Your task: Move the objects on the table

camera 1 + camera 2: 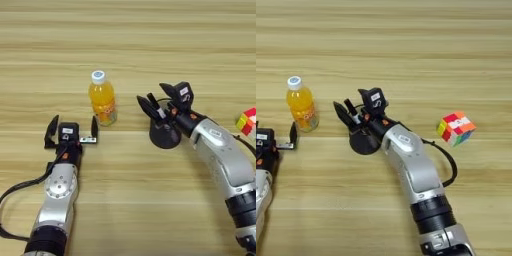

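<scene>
A small orange-juice bottle point(102, 101) with a white cap stands upright left of centre on the table point(125, 45). My left gripper point(72, 130) sits just in front of it and a little to its left, open, with nothing between its fingers. A black mesh pen cup point(164, 135) stands at the middle. A black marker pen point(158, 111) sticks up out of it. My right gripper point(160, 101) hovers over the cup's mouth, closing, with its fingers spread either side of the marker. A multicoloured puzzle cube point(456, 128) lies to the right, apart from the arm.
My right forearm point(411, 170) runs from the lower right up to the cup, with a black cable looping beside it. Bare wood lies across the far half of the table.
</scene>
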